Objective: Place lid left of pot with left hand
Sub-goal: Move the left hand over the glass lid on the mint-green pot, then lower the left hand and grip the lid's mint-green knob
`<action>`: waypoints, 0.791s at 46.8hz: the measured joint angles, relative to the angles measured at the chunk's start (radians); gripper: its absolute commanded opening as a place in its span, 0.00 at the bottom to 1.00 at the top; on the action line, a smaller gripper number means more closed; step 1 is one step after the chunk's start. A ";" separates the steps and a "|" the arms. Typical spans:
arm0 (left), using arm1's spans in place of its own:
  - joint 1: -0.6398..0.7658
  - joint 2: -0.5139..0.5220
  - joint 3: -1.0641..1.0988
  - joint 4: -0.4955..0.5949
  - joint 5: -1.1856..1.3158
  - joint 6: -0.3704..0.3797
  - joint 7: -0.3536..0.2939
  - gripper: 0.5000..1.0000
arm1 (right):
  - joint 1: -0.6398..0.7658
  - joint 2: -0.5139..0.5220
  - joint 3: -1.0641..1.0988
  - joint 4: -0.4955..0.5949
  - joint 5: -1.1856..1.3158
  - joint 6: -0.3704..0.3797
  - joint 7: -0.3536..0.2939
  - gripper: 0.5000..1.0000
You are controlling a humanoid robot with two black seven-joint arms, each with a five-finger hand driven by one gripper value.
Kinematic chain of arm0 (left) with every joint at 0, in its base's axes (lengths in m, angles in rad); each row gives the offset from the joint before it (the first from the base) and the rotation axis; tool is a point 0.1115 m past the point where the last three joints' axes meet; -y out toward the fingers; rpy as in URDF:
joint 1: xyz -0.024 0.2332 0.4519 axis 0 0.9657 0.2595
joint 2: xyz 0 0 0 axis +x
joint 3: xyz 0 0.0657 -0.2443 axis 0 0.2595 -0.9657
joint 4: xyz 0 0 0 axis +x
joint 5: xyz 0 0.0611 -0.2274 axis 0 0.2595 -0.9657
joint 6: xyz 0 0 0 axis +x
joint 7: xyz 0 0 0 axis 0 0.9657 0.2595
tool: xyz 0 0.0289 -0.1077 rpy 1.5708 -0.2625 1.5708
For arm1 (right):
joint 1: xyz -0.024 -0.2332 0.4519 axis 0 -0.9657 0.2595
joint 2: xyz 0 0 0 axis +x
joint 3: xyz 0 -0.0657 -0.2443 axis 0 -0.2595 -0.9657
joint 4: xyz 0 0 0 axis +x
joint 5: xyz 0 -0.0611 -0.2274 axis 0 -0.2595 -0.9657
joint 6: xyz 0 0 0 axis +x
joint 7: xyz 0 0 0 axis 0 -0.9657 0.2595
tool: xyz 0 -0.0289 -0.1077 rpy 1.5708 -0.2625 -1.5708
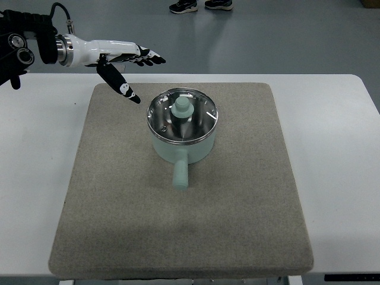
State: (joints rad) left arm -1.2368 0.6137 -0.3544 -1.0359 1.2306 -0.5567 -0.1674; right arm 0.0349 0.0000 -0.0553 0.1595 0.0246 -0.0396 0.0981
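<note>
Desk (332, 148) carries grey mat (178, 225). Pot (181, 133) sits mat centre, handle toward near edge, lid (181, 114) not yet lifted off. Left hand (122, 62) hovers over mat's far-left corner, fingers spread wide, empty, likely lining up for lid's 1 knob.

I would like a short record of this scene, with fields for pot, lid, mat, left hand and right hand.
pot: mint green pot on the mat, handle toward the camera
lid: glass lid on the pot, green knob
mat: grey mat on a white table
left hand: left hand open, up left of the pot, touching nothing
right hand: not in view
</note>
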 measured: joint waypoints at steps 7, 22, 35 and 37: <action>-0.080 -0.001 0.056 -0.093 0.089 -0.001 0.000 0.99 | 0.000 0.000 0.000 0.000 0.000 0.000 0.000 0.85; -0.193 -0.088 0.161 -0.140 0.215 -0.004 0.000 0.96 | 0.000 0.000 0.000 0.000 0.000 0.000 0.000 0.85; -0.202 -0.187 0.169 -0.104 0.341 -0.002 0.005 0.89 | 0.000 0.000 0.000 0.000 0.000 0.000 0.000 0.85; -0.202 -0.194 0.169 -0.098 0.360 -0.002 0.005 0.89 | 0.000 0.000 0.000 0.000 0.000 0.000 0.000 0.85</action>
State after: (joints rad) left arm -1.4384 0.4200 -0.1854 -1.1335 1.5908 -0.5588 -0.1627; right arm 0.0346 0.0000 -0.0549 0.1595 0.0246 -0.0397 0.0980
